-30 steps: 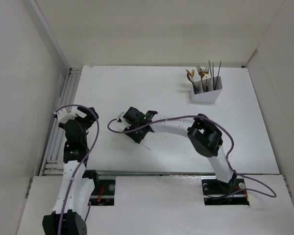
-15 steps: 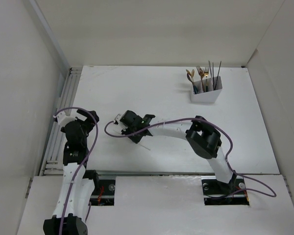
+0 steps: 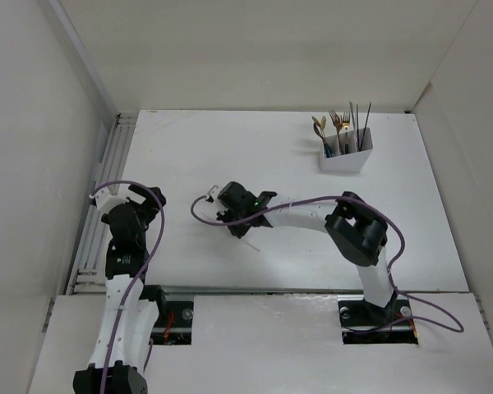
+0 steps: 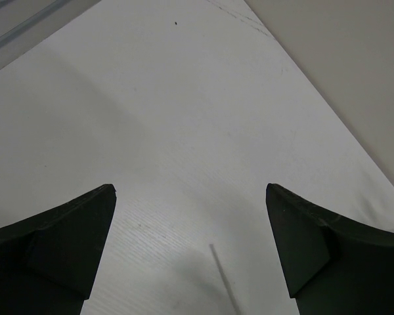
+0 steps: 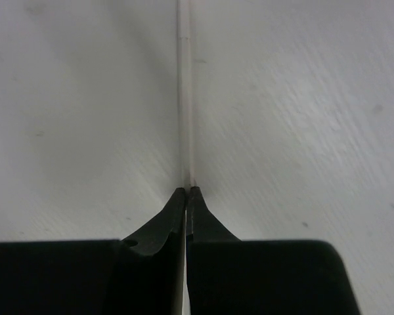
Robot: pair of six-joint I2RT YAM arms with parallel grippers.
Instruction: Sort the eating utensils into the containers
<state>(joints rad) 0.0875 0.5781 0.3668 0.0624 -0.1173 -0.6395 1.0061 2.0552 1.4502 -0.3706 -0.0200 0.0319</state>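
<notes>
At the centre-left of the top view, the right gripper (image 3: 232,222) is lowered onto the white table (image 3: 197,148). Its jaws are pressed together on a pale stick (image 3: 251,244). The free part of the stick projects from under the gripper toward the lower right and lies flat on the table.

In the right wrist view, the two black fingertips (image 5: 177,207) meet at the lower middle of the frame. They pinch partway along the pale stick (image 5: 186,98), which runs straight up to the top edge.

At the left edge of the top view, the left gripper (image 3: 119,199) stands well apart from the stick. In the left wrist view, the left gripper (image 4: 190,190) has its fingers (image 4: 65,243) spread wide, with mostly bare table between them. A thin pale rod (image 4: 224,282) shows at the bottom edge; whether it is the same stick cannot be told.

At the upper right of the top view stands the white bin (image 3: 345,160). It holds upright gold spoons (image 3: 319,125), forks (image 3: 338,121) and dark chopsticks (image 3: 358,119). Which compartment each occupies cannot be told.
</notes>
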